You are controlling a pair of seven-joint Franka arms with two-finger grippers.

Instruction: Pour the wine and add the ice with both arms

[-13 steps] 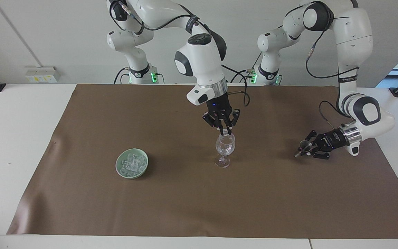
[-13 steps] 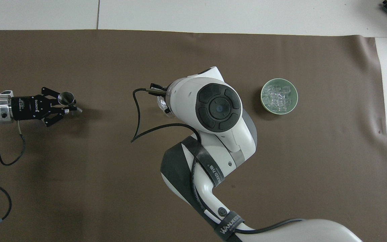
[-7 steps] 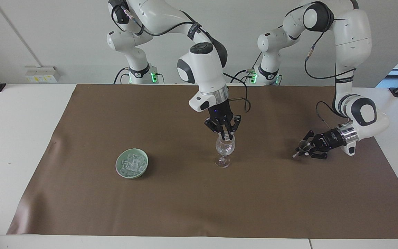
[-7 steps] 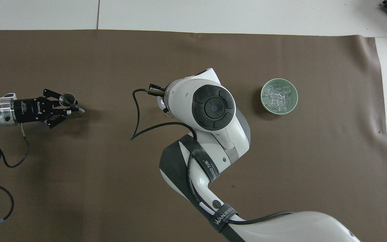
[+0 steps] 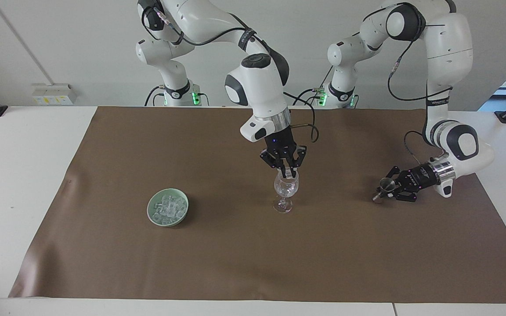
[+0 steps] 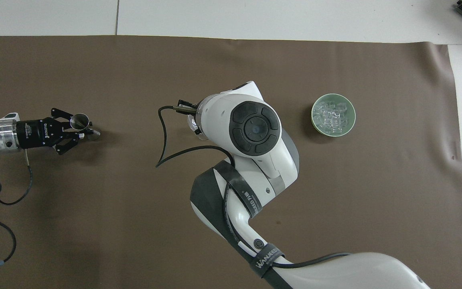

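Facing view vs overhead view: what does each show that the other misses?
Facing only: the right pincer shut at the rim of the stemmed glass, plus both arm bases. Overhead only: the black ridged object in the top right corner; the right arm's wrist hides most of the glass. Both: the left pincer shut on the small metal cup, and the green bowl of ice.

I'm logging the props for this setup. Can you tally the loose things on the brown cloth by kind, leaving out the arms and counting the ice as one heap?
Stemmed glass: 1
Green bowl: 1
Heap of ice: 1
Small metal cup: 1
Total: 4
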